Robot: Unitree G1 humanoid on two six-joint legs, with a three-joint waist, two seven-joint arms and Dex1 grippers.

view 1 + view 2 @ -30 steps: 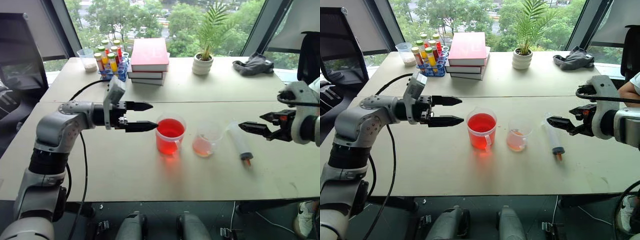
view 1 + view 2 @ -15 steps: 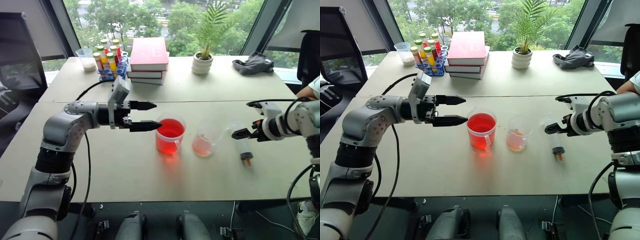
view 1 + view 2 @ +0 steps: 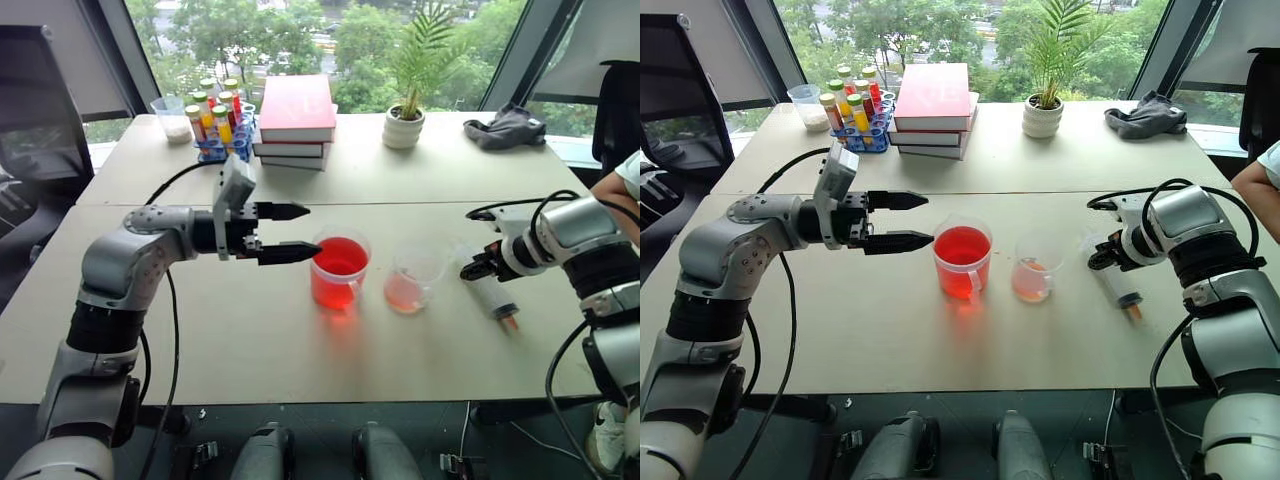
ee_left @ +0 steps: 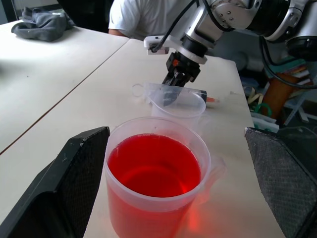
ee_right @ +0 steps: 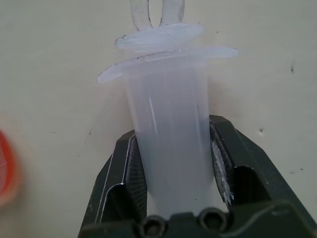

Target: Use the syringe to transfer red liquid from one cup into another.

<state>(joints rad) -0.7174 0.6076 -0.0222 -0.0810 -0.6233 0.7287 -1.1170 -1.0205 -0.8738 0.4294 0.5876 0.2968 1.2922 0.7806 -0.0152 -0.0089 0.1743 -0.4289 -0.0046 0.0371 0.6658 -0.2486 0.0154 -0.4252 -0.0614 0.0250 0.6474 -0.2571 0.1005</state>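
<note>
The syringe (image 3: 490,294) lies flat on the table, to the right of the smaller pale orange-pink cup (image 3: 410,284), its orange tip pointing toward the table's front edge. My right gripper (image 3: 470,270) points down and is shut on the syringe's clear barrel (image 5: 166,99), just below the flange. The larger cup (image 3: 338,272), with red liquid (image 3: 340,257) in it, stands left of the smaller one. My left gripper (image 3: 308,232) hovers level just left of the larger cup, open, its fingers (image 4: 74,183) on either side of the cup's near face without touching it.
At the back of the table are a stack of red books (image 3: 297,112), a rack of coloured tubes (image 3: 220,125), a clear cup (image 3: 178,120), a potted plant (image 3: 405,125) and a grey cloth (image 3: 508,130). A person's arm (image 3: 620,180) shows at the right edge.
My right gripper came down and forward onto the syringe and shut on its barrel; the syringe's tip swung slightly rightward. The left arm kept still.
</note>
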